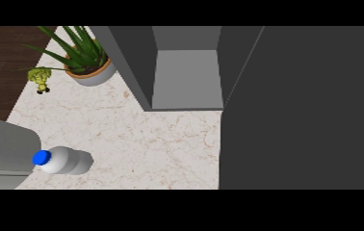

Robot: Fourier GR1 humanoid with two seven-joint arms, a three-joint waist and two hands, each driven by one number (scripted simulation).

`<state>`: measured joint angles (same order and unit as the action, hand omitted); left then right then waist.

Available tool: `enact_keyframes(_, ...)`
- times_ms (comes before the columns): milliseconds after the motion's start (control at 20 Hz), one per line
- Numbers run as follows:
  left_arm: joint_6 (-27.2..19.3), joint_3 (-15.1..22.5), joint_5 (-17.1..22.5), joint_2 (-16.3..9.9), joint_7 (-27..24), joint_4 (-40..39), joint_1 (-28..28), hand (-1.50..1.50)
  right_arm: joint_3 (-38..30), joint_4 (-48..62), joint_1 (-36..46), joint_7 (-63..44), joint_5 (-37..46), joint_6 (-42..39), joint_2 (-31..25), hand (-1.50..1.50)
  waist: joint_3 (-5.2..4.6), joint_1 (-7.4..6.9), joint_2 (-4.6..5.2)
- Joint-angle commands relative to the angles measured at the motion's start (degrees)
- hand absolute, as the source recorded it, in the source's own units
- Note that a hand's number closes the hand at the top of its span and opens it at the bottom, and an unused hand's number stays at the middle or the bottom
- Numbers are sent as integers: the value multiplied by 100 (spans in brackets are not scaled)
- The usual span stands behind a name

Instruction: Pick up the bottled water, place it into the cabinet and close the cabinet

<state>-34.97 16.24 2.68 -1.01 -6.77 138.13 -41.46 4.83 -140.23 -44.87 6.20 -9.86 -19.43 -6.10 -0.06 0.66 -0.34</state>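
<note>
On the marble counter [142,134], the bottled water [62,160] stands at lower left, well apart from the open cabinet [186,76]. No hand is visible, so grasp state cannot be determined. Pickup, placement and door [292,109] closure all remain.

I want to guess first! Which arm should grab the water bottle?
Probably the left. The bottled water is at the view's lower left, beside a grey object; the right arm does not show.
</note>
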Motion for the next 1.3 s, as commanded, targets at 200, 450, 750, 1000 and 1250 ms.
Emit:
enact_keyframes(200,468,-1026,1252,98,-562,-1041,372,-150,-242,-855,-964,366,-442,-391,-97,-150,-8,13,-15)
enact_keyframes(450,695,-1257,1476,100,-1161,-2139,577,-150,10,-1222,-1306,382,-375,-400,-57,-150,-10,24,2)
enact_keyframes(750,1122,-1852,1845,98,-1545,-3571,1366,-150,-62,-1238,-1490,433,-445,-508,-176,-150,-11,61,25)
enact_keyframes(1000,1485,-2184,2110,59,-1739,-4306,1730,-150,-345,-1238,-1611,620,-630,-624,-283,-150,-5,32,28)
enact_keyframes(1250,2036,-2550,2318,19,-2425,-5276,1899,-150,-532,-1056,-2197,1314,-636,-969,-249,-150,-5,56,11)
